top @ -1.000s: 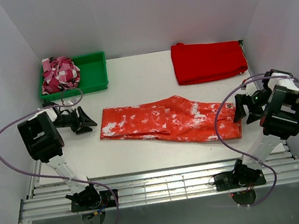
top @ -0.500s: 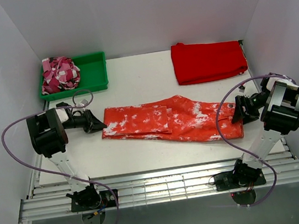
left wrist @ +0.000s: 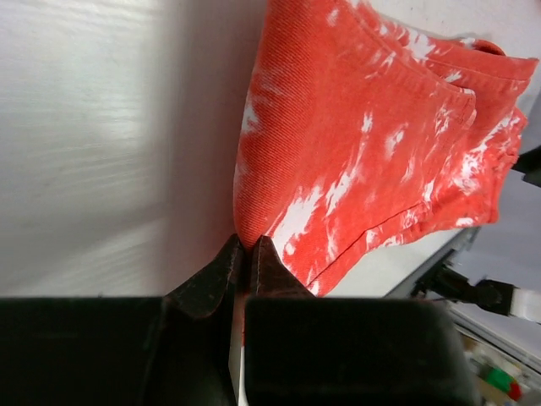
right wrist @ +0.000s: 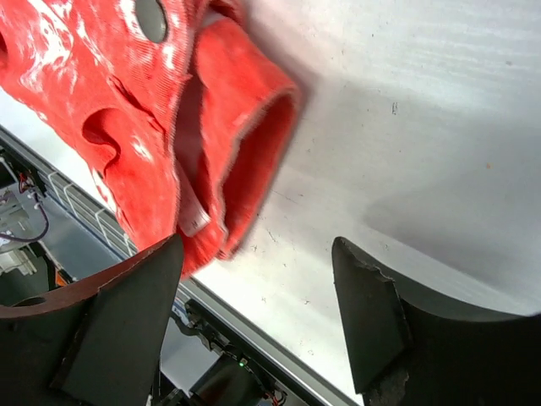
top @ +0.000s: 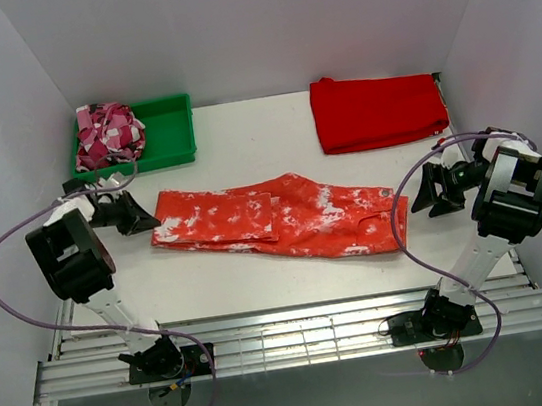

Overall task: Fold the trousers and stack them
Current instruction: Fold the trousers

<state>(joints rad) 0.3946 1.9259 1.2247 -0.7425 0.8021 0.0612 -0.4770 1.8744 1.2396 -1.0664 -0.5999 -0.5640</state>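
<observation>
I am watching the trousers [top: 278,218] lying flat across the middle of the table [top: 243,146], long axis running left to right, with the leg end on the left a little farther back than the waist end. I am pinching the edge of that leg end with the left gripper [left wrist: 245,254], while the right gripper [top: 426,199] is standing spread wide just beside the waist end, apart from it. I am judging that the left arm leads the coming move.
</observation>
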